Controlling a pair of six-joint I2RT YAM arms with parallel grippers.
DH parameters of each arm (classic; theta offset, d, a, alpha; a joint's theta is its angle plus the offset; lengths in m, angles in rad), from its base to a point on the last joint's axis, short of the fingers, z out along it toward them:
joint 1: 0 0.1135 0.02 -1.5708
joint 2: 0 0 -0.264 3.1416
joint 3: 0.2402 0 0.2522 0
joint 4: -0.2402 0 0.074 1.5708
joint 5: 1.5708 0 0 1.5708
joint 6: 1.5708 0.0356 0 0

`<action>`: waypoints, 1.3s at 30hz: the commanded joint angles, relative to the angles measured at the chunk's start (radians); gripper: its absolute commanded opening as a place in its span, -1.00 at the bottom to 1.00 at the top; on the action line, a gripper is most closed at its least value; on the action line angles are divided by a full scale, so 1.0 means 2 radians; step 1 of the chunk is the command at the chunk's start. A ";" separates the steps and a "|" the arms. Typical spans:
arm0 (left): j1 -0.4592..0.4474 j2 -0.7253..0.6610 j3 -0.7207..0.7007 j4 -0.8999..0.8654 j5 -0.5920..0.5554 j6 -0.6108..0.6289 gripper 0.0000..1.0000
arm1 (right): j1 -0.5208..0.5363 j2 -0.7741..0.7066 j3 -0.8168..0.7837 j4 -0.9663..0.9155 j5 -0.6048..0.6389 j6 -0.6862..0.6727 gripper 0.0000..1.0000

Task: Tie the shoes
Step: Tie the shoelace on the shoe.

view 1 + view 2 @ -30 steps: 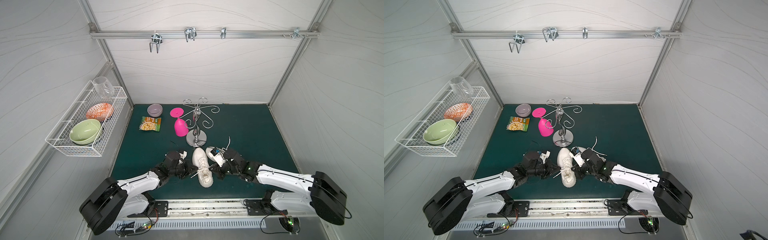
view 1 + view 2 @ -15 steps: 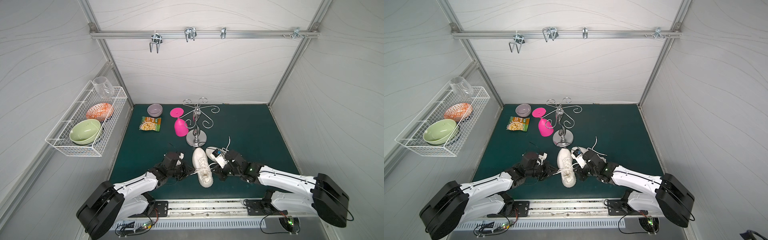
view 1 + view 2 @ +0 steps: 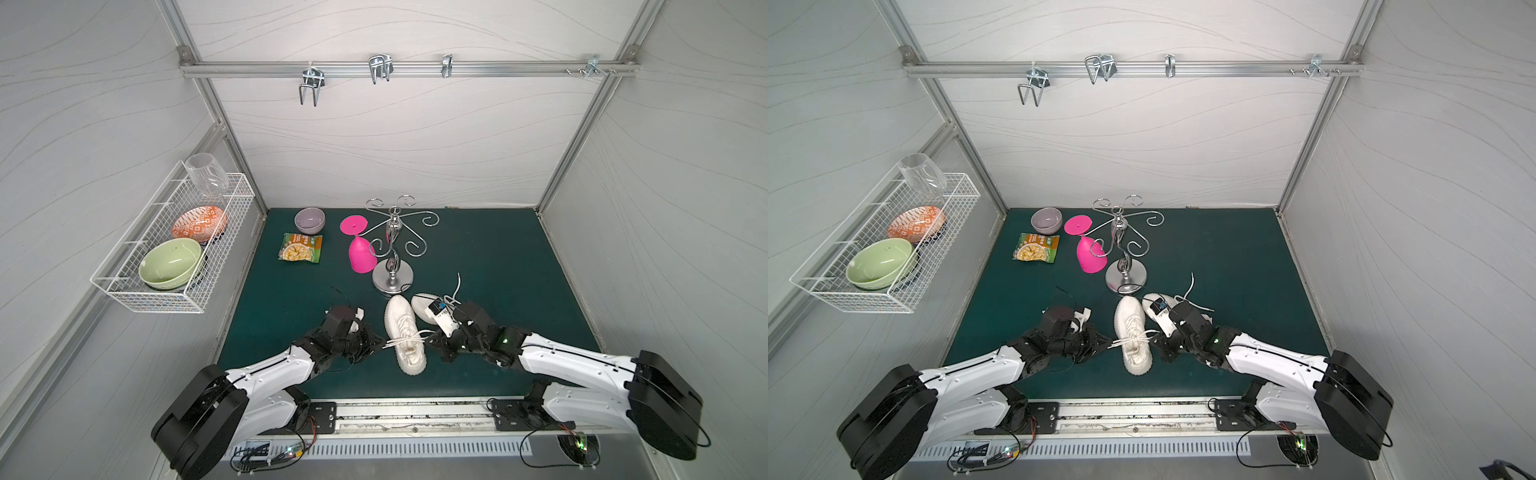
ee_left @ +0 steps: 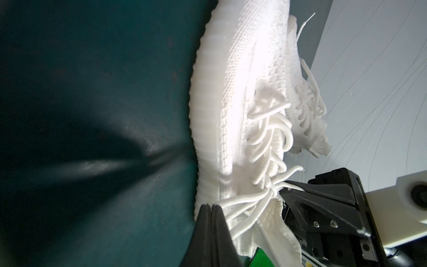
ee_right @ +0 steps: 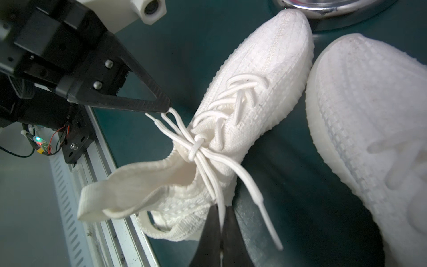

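Near shoe (image 3: 405, 332) stands sole-down at the front middle of the green surface (image 3: 519, 257), toe close to the base of the chrome stand (image 3: 392, 274). Second shoe (image 3: 426, 305) lies just beside it on the robot's right, partly under the right arm, with its own lace trailing loose. Left pincer (image 5: 165, 107) is clenched on the laces (image 5: 175, 124) on its side of the knot (image 5: 196, 145). Right pincer (image 5: 220, 212) is clenched on a strand leaving the opposite side. Step reads as cinching the bow on the near shoe. To do it well, draw both sides outward evenly and low, in opposite directions, so the shoe neither slides nor turns. Watch the free tipped end (image 5: 261, 196) lying over the shoe's flank: if it drags through the knot, the bow likely comes undone. Ease off once the knot seats snug on the tongue. The second shoe appears not yet tied. Containers: a white wire basket (image 3: 124, 286) on the left wall holds a green bowl (image 3: 170, 262), an orange patterned bowl (image 3: 199, 222) on edge behind it, and a clear glass (image 3: 205, 174) at the far end. A lilac bowl (image 3: 309, 219) at the back of the surface looks empty. A pink cup (image 3: 361, 259) stands upside down near the stand, contents not visible. A snack packet (image 3: 300, 247) lies flat, seemingly sealed.
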 commanded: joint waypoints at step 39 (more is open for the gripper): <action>-0.069 -0.092 0.195 -0.180 -0.107 0.317 0.46 | -0.302 -0.080 0.142 -0.263 -0.101 -0.009 0.92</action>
